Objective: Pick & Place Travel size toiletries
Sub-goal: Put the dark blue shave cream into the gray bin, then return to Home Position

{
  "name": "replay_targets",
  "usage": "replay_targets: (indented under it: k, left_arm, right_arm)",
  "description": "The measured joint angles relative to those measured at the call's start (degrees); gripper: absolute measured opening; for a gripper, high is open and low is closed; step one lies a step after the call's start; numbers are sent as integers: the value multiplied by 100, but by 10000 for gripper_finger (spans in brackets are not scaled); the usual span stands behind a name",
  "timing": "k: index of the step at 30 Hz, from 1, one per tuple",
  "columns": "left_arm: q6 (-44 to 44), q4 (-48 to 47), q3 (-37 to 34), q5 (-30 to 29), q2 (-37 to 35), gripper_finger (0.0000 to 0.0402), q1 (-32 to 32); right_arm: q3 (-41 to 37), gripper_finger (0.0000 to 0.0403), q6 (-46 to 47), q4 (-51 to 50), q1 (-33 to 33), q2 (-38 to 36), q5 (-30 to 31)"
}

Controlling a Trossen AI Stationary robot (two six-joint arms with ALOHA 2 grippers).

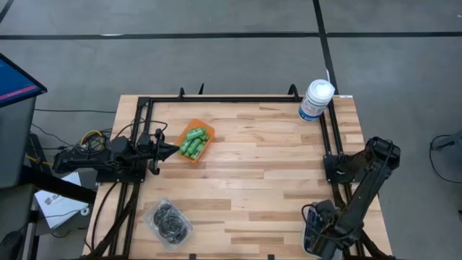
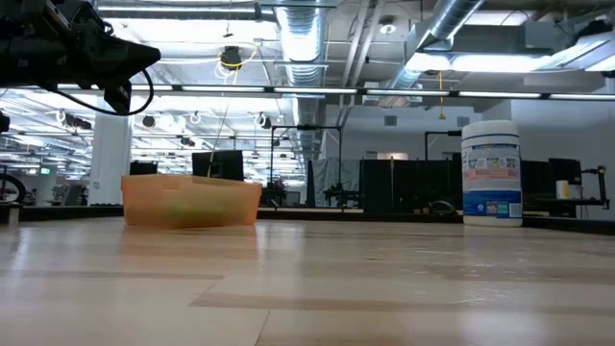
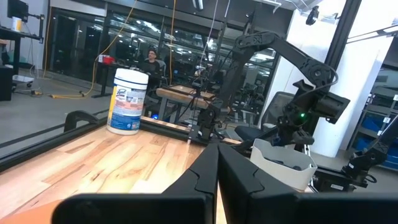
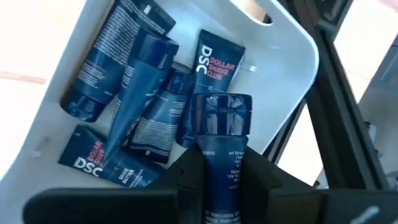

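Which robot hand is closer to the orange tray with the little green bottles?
The left gripper. It is shut and sits just beside the orange tray of green bottles. The right gripper is far across the table at the near right corner, holding a navy tube over a white bin.

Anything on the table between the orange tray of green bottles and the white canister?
No, bare wood: the high view shows nothing between the orange tray and the white canister.

Six navy tubes (image 4: 149, 118), one canister (image 1: 315, 100)
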Motion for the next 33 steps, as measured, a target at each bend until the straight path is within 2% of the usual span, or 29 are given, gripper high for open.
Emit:
replay_targets:
  k: [5, 9, 18, 22, 25, 29, 31, 33]
  left_arm:
    - [0, 0, -1, -2, 0, 2, 1]
    - [0, 0, 1, -3, 0, 2, 0]
    - [0, 0, 1, -24, 0, 2, 1]
    - [0, 0, -1, -24, 0, 2, 1]
    - [0, 0, 0, -22, 0, 2, 1]
    - [0, 0, -1, -22, 0, 2, -1]
    - [0, 0, 0, -22, 0, 2, 0]
    - [0, 0, 1, -20, 0, 2, 1]
  right_arm:
    - [-119, 60, -20, 180, 9, 2, 0]
    - [-118, 83, -161, 183, -35, 2, 13]
    - [-89, 213, -245, 324, -36, 2, 413]
    - [274, 247, -682, 83, -177, -17, 1397]
    - [581, 245, -1326, -201, -449, -207, 2588]
    - [783, 225, -2550, -307, -1009, -818, 4527]
    - [837, 205, -3508, -154, -1357, -1271, 5456]
    - [838, 175, -4664, 123, -1774, -1790, 6119]
